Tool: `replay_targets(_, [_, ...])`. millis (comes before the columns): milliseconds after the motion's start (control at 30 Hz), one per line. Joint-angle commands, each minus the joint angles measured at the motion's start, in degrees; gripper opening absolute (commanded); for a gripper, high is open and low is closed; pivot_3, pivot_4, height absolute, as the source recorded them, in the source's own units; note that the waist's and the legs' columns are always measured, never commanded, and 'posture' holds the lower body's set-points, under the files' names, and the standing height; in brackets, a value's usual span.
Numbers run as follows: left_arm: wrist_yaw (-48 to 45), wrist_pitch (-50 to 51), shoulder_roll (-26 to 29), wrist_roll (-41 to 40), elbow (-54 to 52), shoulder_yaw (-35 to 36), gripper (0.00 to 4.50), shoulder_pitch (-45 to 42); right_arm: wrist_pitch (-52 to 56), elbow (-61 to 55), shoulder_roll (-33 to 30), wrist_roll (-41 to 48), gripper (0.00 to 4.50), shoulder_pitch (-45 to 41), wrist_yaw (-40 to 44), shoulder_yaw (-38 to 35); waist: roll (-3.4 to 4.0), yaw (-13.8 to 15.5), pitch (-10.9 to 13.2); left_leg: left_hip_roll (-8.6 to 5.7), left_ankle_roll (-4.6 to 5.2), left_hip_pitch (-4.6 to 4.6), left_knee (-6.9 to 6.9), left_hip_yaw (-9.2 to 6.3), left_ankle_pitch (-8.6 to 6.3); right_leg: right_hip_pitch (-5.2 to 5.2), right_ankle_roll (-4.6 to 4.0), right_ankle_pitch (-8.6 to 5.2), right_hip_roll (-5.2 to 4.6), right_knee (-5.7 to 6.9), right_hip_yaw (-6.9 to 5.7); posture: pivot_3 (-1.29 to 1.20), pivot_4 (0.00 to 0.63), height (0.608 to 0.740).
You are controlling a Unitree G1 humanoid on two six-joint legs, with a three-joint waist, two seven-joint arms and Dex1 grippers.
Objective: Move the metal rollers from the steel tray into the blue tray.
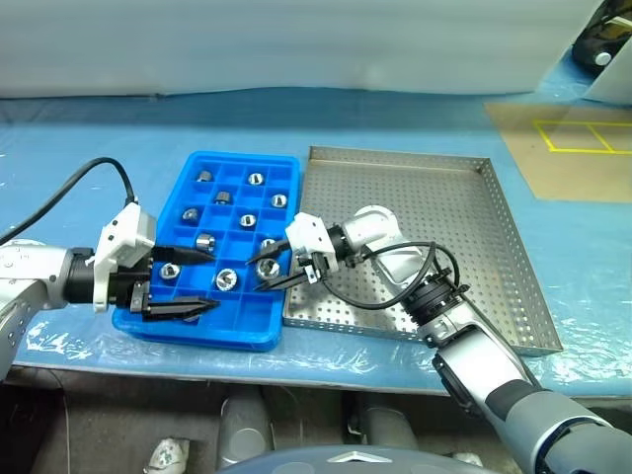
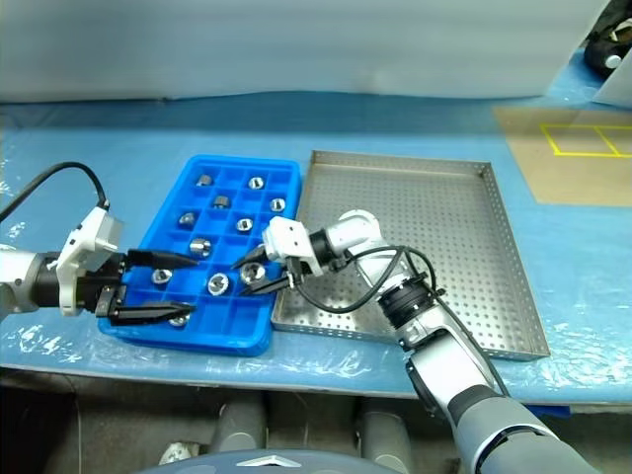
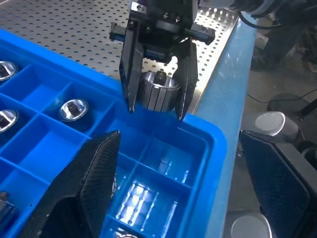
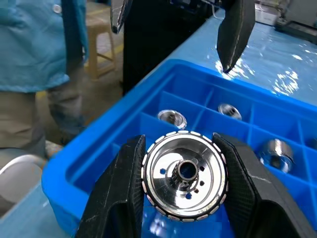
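- Right gripper (image 1: 279,272) is clamping one metal roller (image 4: 184,174) between its fingers, hanging over the blue tray (image 1: 279,330) near edge.
- Left gripper (image 1: 183,281) is hovering spread wide, empty, over that tray.
- Other metal rollers (image 1: 227,279) are sitting in compartments beside the steel tray (image 1: 464,237).

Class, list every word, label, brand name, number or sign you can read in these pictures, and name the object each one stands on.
None: no readable text.
blue tray: no writing.
steel tray: no writing.
metal roller held in the right gripper: no marking.
Yellow lines on the brown sheet: plain outlines, no letters.
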Motion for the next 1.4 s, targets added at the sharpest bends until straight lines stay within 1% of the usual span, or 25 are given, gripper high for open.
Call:
replay_targets(33, [1.97, 1.18, 0.74, -2.24, -3.44, 4.56, 4.08, 2.20, -0.92, -0.91, 1.39, 1.01, 1.69, -0.28, 1.76, 1.12, 0.00, 0.29, 0.00, 0.01, -0.01, 0.00, 0.00, 0.00, 0.00, -0.02, 0.00, 0.00, 0.01, 0.03, 0.00, 0.33, 0.150, 0.740])
replay_targets(200, [3.36, 1.82, 1.05, -3.85, -4.95, 6.25, 4.08, 4.08, -0.69, -0.34, 1.69, 0.93, 1.69, 0.71, 3.48, 2.16, 0.00, 1.04, 0.00, 0.03, -0.09, 0.00, -0.02, -0.07, 0.05, 0.01, 0.00, 0.00, 0.00, 0.09, -0.03, 0.34, 0.150, 0.740])
replay_targets(367, [4.31, 1.85, 1.14, -4.55, -5.09, 5.69, 4.08, 3.87, -2.88, 3.73, 2.01, -0.03, 1.69, 0.23, 3.35, 1.91, -0.01, 1.54, 0.00, 0.04, -0.11, 0.00, -0.03, -0.08, 0.06, -0.01, 0.00, 0.00, 0.02, 0.09, -0.02, 0.34, 0.150, 0.740])
replay_targets(433, [4.51, 1.68, 1.18, -4.71, -4.91, 5.29, 4.08, 3.51, -3.81, 5.29, 1.78, -0.26, 2.44, -0.08, 3.46, 1.61, -0.01, 1.55, 0.00, 0.04, -0.12, -0.02, -0.02, -0.08, 0.07, -0.02, 0.00, 0.00, 0.02, 0.08, -0.02, 0.34, 0.150, 0.740])
replay_targets(567, [4.42, 1.25, 1.31, -4.66, -4.45, 4.95, 4.08, 3.26, -2.67, 5.93, 1.60, -0.91, 3.64, -0.59, 2.71, 1.77, -0.01, 1.53, 0.00, 0.04, -0.13, -0.02, -0.01, -0.08, 0.08, -0.02, 0.00, 0.00, 0.04, 0.07, -0.02, 0.33, 0.150, 0.740])
replay_targets(733, [3.89, 0.32, 1.65, -3.95, -2.84, 3.07, 4.08, 1.40, -4.08, 5.85, 0.95, -1.35, 3.64, -0.59, 2.39, 1.15, -0.01, 1.56, -0.01, 0.05, -0.14, -0.01, -0.01, -0.08, 0.08, -0.02, 0.00, 0.00, 0.04, 0.08, -0.02, 0.31, 0.150, 0.740])
replay_targets(833, [3.48, -0.78, 1.37, -3.41, -1.70, 0.78, 4.08, -0.25, -5.59, 6.91, -0.52, -1.98, 3.64, -1.57, 0.47, -0.52, -0.01, 1.51, 0.00, 0.04, -0.14, 0.00, 0.00, -0.08, 0.08, -0.01, 0.00, 0.00, 0.04, 0.11, -0.01, 0.27, 0.150, 0.740])
replay_targets(1067, [1.88, -4.81, -0.04, -0.39, 4.02, -7.83, 4.08, -8.04, -3.09, 5.32, -10.34, 0.26, 3.64, -2.32, -1.43, -8.45, -0.02, 1.52, -0.02, 0.04, -0.23, 0.01, 0.11, -0.07, 0.14, 0.07, 0.00, 0.00, 0.02, 0.15, -0.01, 0.18, 0.150, 0.740])
replay_targets(1133, [0.82, -6.76, -1.30, 1.59, 7.55, -11.49, 4.08, -12.06, -1.07, 4.13, -14.18, 0.95, 3.64, -1.76, -2.90, -11.55, -0.01, 1.51, -0.01, 0.03, -0.30, 0.02, 0.17, -0.06, 0.18, 0.08, 0.00, 0.00, 0.03, 0.16, 0.02, 0.14, 0.150, 0.740])
replay_targets(1233, [-1.00, -9.15, -3.65, 3.81, 11.91, -16.04, 4.08, -17.45, 1.66, 1.09, -18.15, 1.75, 3.64, 0.19, -4.82, -14.52, -0.01, 1.11, -0.02, 0.04, -0.39, 0.02, 0.23, -0.06, 0.24, 0.08, 0.01, 0.01, 0.08, 0.19, 0.05, 0.07, 0.150, 0.740])
replay_targets(1400, [-3.98, -13.37, -10.68, 8.78, 21.44, -24.18, 4.08, -27.47, 7.97, -9.49, -24.38, 3.88, 3.64, 8.39, -8.91, -19.90, -0.01, 0.01, -0.03, 0.02, -0.38, 0.01, 0.29, -0.06, 0.24, 0.12, 0.02, 0.01, 0.10, 0.18, 0.09, -0.04, 0.150, 0.740])
